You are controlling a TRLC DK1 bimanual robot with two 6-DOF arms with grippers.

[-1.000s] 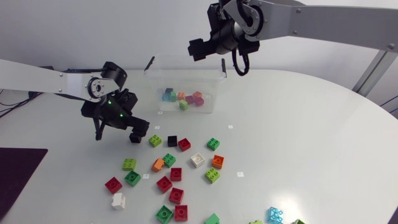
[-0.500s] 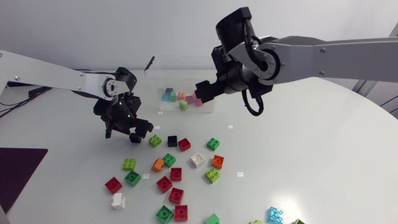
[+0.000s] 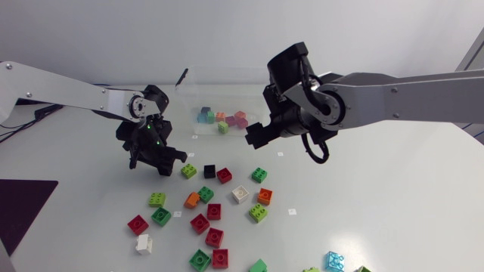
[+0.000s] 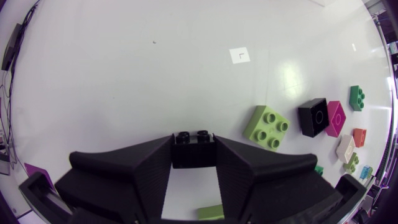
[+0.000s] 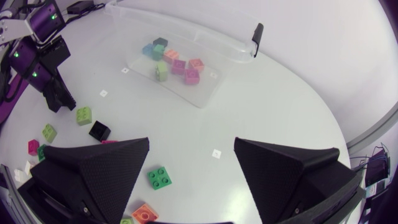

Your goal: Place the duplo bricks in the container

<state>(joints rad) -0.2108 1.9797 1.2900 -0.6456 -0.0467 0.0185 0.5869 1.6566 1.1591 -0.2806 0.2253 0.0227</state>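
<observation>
- Gripping a small black duplo brick (image 4: 194, 148) between both fingers, the left tool (image 3: 162, 162) is low over the white bench (image 3: 363, 196).
- Right tool (image 5: 191, 152) gapes, empty.
- Next, probably: carry the brick over the clear plastic container (image 5: 214, 78) and release.

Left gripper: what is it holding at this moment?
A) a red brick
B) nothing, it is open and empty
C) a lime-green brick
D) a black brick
D: in the left wrist view the left gripper clamps a black brick from two sides, while the lime-green brick lies apart, ahead of the gripper and to one side.
</observation>
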